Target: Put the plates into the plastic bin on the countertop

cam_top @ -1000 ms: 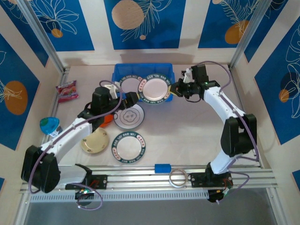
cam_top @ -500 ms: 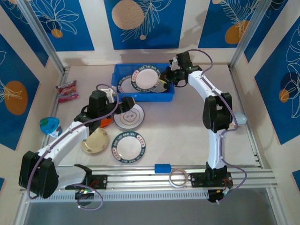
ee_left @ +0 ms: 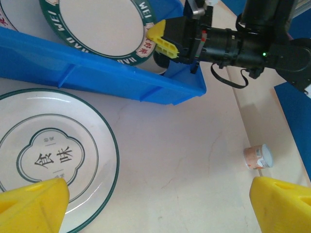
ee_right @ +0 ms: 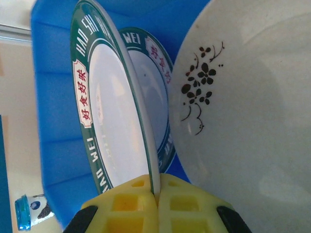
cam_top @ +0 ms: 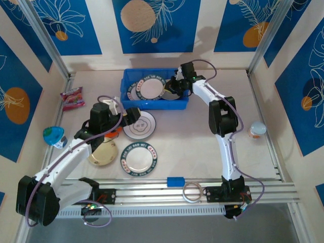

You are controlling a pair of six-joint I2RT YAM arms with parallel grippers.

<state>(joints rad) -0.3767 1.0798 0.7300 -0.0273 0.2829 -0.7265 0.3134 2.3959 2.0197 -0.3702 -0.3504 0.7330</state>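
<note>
Over the plastic bin [cam_top: 126, 83], right hand [ee_right: 153, 187] grips a "HAO SHI" plate [ee_right: 104, 126]; left hand [cam_top: 133, 112] gapes.

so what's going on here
The right end effector is shut on the rim of a green-lettered plate, holding it tilted inside the blue bin beside other plates already there. The left end effector is open near the line-drawing plate on the countertop. A cream plate and another green-rimmed plate wait nearby.

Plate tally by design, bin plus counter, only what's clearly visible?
green-lettered-rim plates: 3 (2 in bin, 1 on countertop)
line-drawing plate: 1
cream plate: 1
flower-print dish: 1
Total: 6
</note>
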